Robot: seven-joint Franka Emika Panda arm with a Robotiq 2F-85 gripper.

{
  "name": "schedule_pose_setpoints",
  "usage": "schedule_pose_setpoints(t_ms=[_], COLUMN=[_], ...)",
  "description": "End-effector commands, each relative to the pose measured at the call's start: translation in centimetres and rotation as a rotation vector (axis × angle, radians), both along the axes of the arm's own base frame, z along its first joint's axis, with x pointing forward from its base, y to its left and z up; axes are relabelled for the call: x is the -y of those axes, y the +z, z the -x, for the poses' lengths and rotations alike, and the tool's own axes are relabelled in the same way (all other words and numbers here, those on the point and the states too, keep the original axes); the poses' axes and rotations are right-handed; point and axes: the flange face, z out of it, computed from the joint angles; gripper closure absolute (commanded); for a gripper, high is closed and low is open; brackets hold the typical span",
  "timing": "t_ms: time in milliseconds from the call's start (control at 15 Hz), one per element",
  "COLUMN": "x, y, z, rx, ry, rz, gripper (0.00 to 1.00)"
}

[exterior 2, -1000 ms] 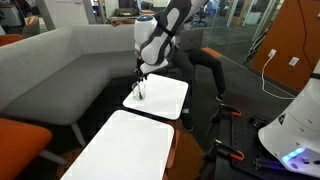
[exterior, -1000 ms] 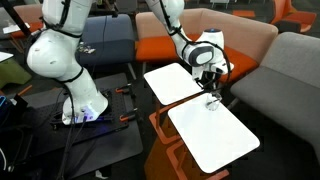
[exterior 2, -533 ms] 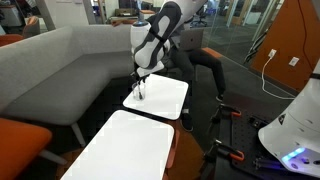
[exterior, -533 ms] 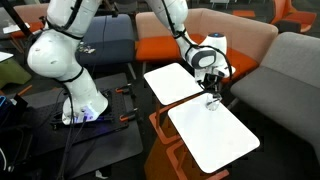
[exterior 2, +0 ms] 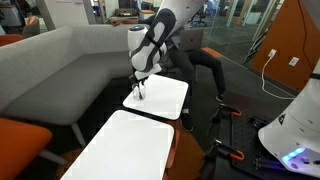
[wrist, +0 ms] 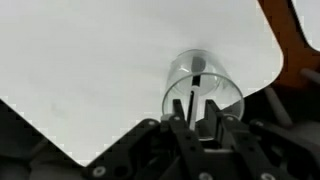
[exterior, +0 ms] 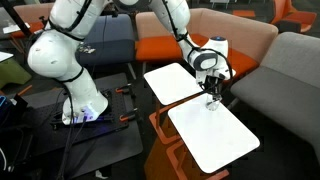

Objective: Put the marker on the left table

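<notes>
Gripper: Your gripper (wrist: 196, 110) points straight down. The jaws stand close together with only a narrow gap between them. A thin dark line rises into that gap, but you can't tell from here whether the pads are actually pinching it.
Marker: The marker (wrist: 198, 67) stands inside the clear cup (wrist: 218, 88). Its dark lower end shows through the glass near the cup's floor.
Direction: It's right under you, not off to either side. The cup's mouth sits just ahead of the fingertips in the wrist view.
Long axis: It's close to upright and runs from the cup's floor up toward your wrist. I'd judge a straight vertical pull is what frees it.
Cup's spot: The cup sits on a rounded corner of the longer table (wrist: 90, 70), just inside the edge. In both exterior views the gripper (exterior: 210, 93) hangs over that same corner (exterior 2: 138, 88).
Left table: The left table (exterior: 170, 82) is the squarer top, just across the seam from the cup's corner. It's a short hop away and nothing stands between.
What the move turns on: You need enough height for the marker's tip to clear the cup's rim before you go sideways.
Risk: Traverse too early and the shaft will likely catch the rim. The cup looks light, so it could tip or ride up with the marker.
</notes>
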Motion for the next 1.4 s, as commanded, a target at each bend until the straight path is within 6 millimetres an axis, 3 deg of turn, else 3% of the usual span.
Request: schedule_pose_setpoints(t_ms=[0, 733, 1000, 1333], x=[0.4, 1.5, 2.0, 1.0], y=[-0.4, -2.1, -2.4, -0.6], z=[-0.9, -2.9, -3.2, -2.7], rx=[-0.029, -0.065, -0.07, -0.05], ry=[0.008, 0.007, 0.015, 0.06], rz=[-0.005, -0.008, -0.015, 0.018], gripper=[0.62, 0.71, 1.0, 0.97])
